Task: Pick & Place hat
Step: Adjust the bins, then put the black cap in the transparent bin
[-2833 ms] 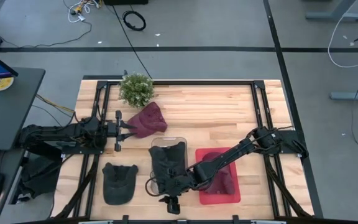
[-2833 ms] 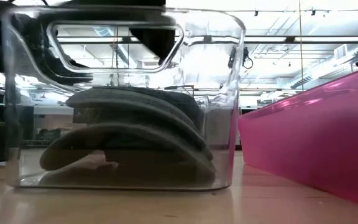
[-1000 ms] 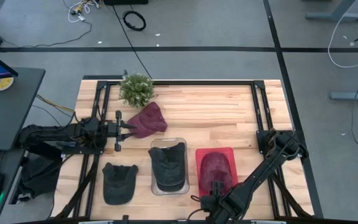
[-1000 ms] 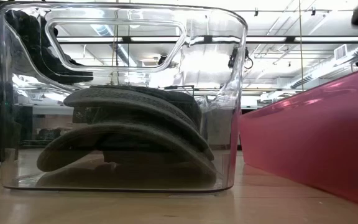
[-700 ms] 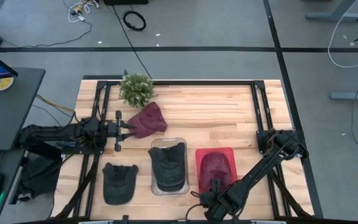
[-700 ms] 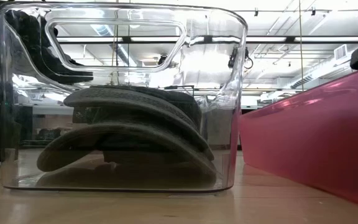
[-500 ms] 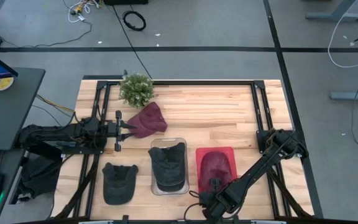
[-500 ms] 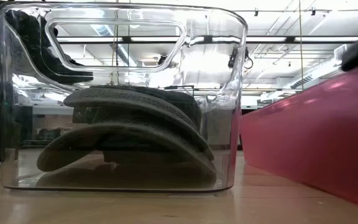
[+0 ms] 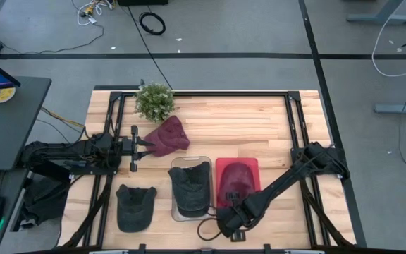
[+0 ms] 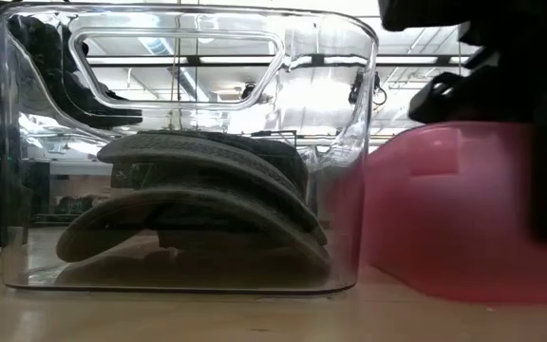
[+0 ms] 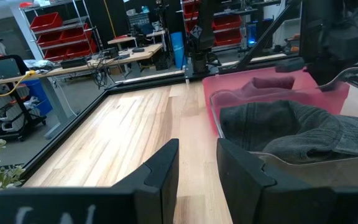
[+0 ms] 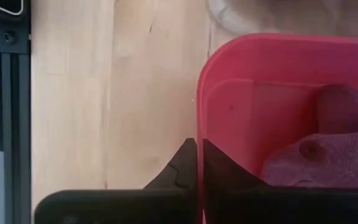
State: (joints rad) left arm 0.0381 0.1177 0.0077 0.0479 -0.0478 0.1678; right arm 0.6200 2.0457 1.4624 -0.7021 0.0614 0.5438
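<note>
With the right pincer (image 12: 196,163) clamped shut on the red bin's (image 12: 263,62) near rim, bin repositioning is judged underway; a steady drag is required next.

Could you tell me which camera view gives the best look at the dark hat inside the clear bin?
The high view: it looks straight down on the dark hat in the clear bin. The low view shows it side-on through the bin wall, the left wrist view shows part over the rim, and the right wrist view shows none of the hat.
</note>
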